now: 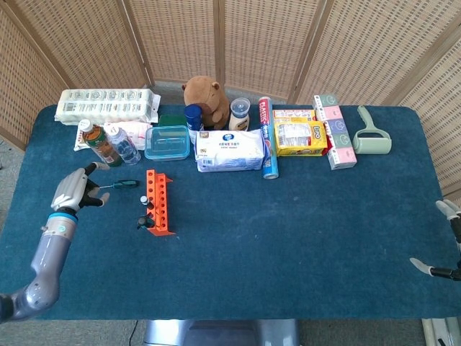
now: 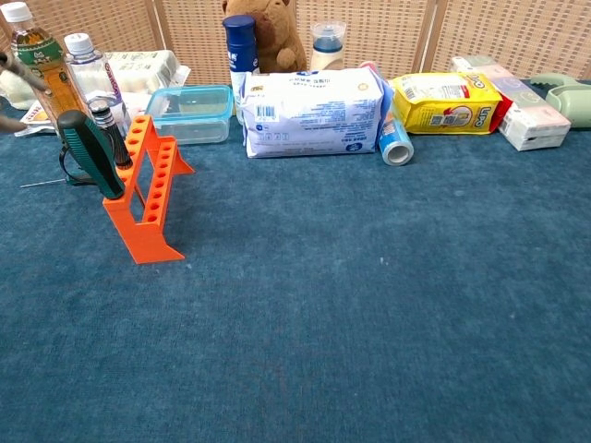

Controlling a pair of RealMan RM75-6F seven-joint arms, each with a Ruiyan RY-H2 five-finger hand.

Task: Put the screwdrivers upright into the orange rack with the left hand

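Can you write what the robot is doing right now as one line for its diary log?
left hand: open, beside loose screwdriver | orange rack: holds green-handled screwdriver | right hand: idle, table edge

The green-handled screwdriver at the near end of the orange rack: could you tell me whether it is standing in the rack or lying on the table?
Standing in the rack. The green-handled screwdriver sits handle-up, slightly tilted, against the orange rack.
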